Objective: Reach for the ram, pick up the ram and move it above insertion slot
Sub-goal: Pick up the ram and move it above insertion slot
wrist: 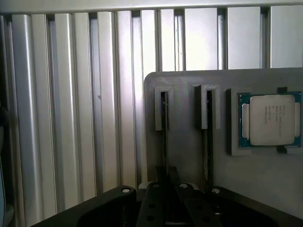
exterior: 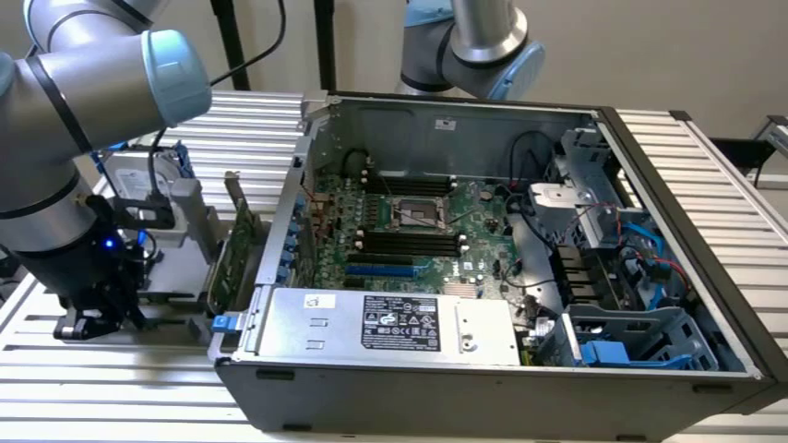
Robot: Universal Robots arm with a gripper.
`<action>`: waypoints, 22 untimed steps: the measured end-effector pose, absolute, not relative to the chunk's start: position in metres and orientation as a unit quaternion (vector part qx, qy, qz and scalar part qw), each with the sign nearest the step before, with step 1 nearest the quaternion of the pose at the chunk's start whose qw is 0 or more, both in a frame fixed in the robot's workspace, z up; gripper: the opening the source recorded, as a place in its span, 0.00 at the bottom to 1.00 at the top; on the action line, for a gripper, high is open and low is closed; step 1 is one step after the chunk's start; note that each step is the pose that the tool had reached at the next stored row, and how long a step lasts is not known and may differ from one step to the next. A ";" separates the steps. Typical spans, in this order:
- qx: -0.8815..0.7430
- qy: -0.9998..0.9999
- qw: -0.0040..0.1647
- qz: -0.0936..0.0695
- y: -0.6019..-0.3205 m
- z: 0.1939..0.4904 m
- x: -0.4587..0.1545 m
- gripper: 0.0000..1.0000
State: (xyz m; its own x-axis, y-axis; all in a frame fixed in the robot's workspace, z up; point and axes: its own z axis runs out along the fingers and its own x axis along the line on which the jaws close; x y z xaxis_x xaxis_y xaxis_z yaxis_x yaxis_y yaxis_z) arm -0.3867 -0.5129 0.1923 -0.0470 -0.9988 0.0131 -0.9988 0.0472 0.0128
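Gripper (exterior: 89,323) low over the grey holder (wrist: 184,123); it is closed. Your wrist view adds the ram (wrist: 164,137) on edge in the holder, and a processor (wrist: 270,119), print unreadable. Insertion slot (exterior: 400,242) sits off the holder, toward the exterior view's right.

From my console I saw a plain beige wall (exterior: 665,46) at the back, two black poles (exterior: 228,46) standing before it, and a ribbed aluminium table (exterior: 124,401) whose long slats caught soft, even light
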 end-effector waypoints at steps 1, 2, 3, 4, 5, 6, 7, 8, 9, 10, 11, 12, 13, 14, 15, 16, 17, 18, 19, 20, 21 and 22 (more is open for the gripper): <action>0.690 -0.724 0.009 0.000 -0.513 0.192 -0.387 0.14; 0.690 -0.724 0.009 0.000 -0.513 0.192 -0.387 0.14; 0.690 -0.724 0.009 0.000 -0.513 0.192 -0.387 0.14; 0.690 -0.724 0.009 0.000 -0.513 0.193 -0.387 0.14; 0.690 -0.724 0.009 0.000 -0.513 0.194 -0.387 0.14; 0.690 -0.724 0.009 0.000 -0.513 0.195 -0.387 0.14; 0.690 -0.724 0.009 0.000 -0.513 0.197 -0.387 0.14; 0.690 -0.724 0.009 0.000 -0.513 0.199 -0.387 0.14; 0.690 -0.724 0.009 0.000 -0.513 0.201 -0.387 0.14; 0.690 -0.724 0.009 0.000 -0.513 0.204 -0.387 0.14; 0.690 -0.724 0.009 0.000 -0.513 0.208 -0.387 0.14; 0.690 -0.724 0.009 0.000 -0.513 0.212 -0.387 0.14; 0.690 -0.724 0.009 0.000 -0.513 0.216 -0.387 0.14; 0.690 -0.724 0.010 0.000 -0.513 0.221 -0.387 0.14; 0.690 -0.724 0.009 0.000 -0.513 0.225 -0.387 0.14; 0.690 -0.724 0.010 0.000 -0.513 0.230 -0.387 0.14; 0.690 -0.724 0.010 -0.001 -0.513 0.234 -0.387 0.14; 0.690 -0.724 0.010 -0.001 -0.513 0.239 -0.386 0.14; 0.690 -0.724 0.010 -0.001 -0.513 0.243 -0.386 0.14; 0.690 -0.724 0.010 -0.001 -0.513 0.248 -0.385 0.14; 0.690 -0.724 0.010 -0.001 -0.513 0.252 -0.385 0.14; 0.690 -0.724 0.010 -0.001 -0.513 0.257 -0.383 0.14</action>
